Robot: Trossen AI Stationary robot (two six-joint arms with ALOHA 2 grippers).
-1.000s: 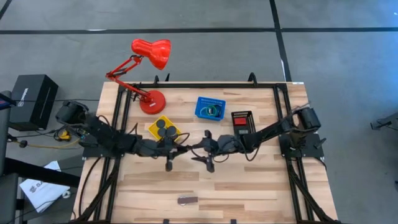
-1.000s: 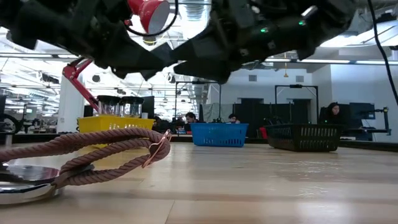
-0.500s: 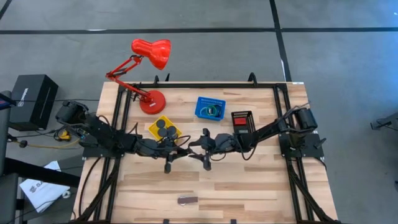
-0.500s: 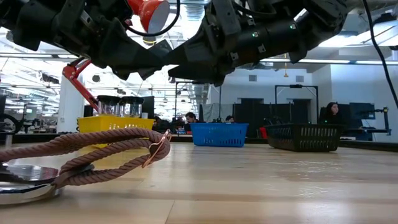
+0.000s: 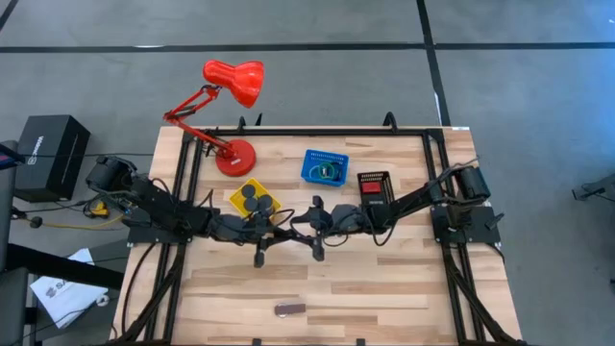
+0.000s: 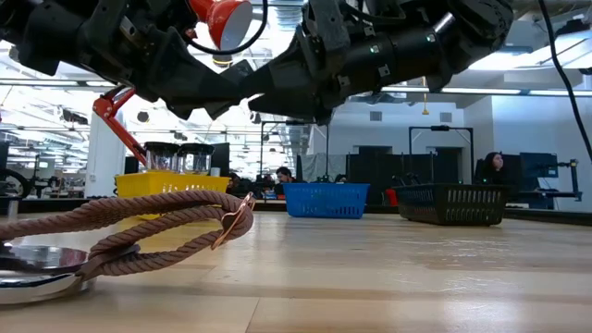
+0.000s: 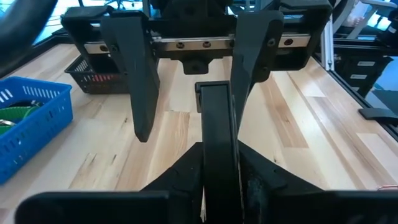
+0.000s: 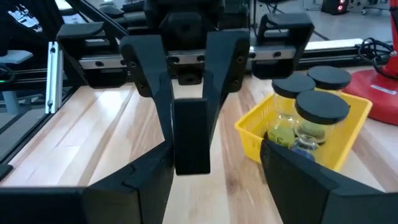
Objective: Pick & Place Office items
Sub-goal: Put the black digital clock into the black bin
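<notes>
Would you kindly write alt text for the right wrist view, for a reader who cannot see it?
The left gripper, facing the camera, is shut on a black block and holds it out toward the open fingers of the right gripper above the wooden table. Beside them stands a yellow basket holding clear jars with black lids.

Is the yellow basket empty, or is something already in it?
Not empty: three clear jars with black lids stand upright inside the yellow basket.

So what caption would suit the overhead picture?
Two robot arms meet mid-table, passing a black block from left gripper to open right gripper, baskets behind.
</notes>
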